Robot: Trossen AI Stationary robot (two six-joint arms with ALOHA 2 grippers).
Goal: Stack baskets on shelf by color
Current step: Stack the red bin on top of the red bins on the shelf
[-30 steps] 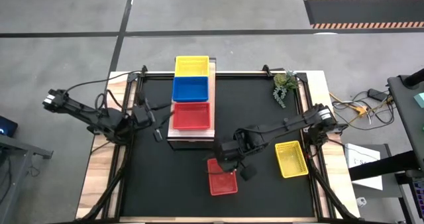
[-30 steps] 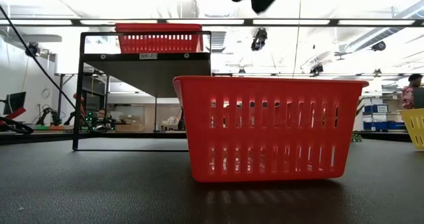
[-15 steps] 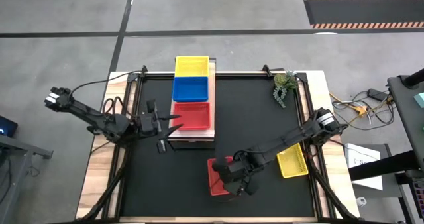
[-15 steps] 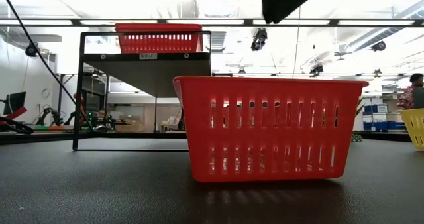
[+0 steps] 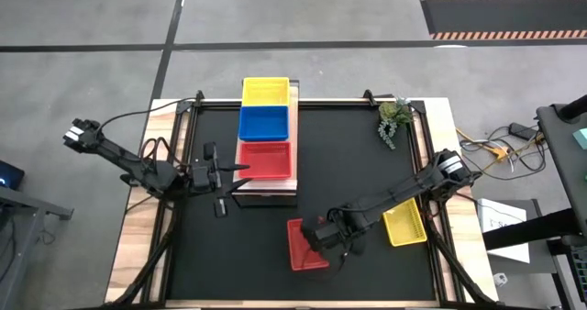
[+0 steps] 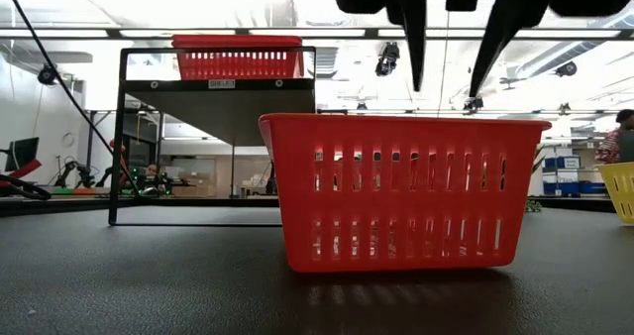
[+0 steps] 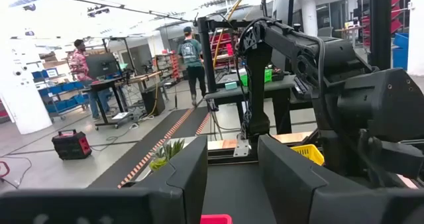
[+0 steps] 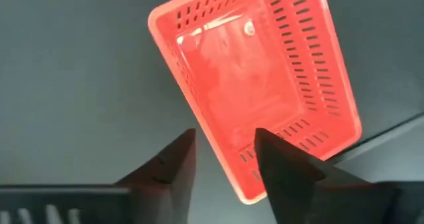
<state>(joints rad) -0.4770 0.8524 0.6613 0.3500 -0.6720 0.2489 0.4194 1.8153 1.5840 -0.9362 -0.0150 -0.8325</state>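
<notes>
The shelf (image 5: 266,193) stands at the table's far left-centre and carries a yellow basket (image 5: 264,92), a blue basket (image 5: 264,123) and a red basket (image 5: 266,159) in a row. A second red basket (image 6: 401,191) rests upright on its base near the table's near edge. My right gripper (image 6: 451,67) hangs open just above it, fingers pointing down. One finger is over the inside and the other outside the rim (image 8: 225,151), and neither touches it. Another yellow basket (image 5: 404,220) sits on the table at the right. My left gripper (image 5: 231,174) waits open beside the shelf's left side.
A small green plant (image 5: 393,119) lies at the table's far right corner. The shelf's dark frame (image 6: 117,137) rises left of the red basket in the low view. Bare black tabletop (image 5: 229,255) lies left of the red basket.
My right gripper has swung toward the near edge, from behind the loose red basket to right above it. It has turned its fingers down and opened. My left gripper has shifted a little toward the shelf. No basket has moved.
</notes>
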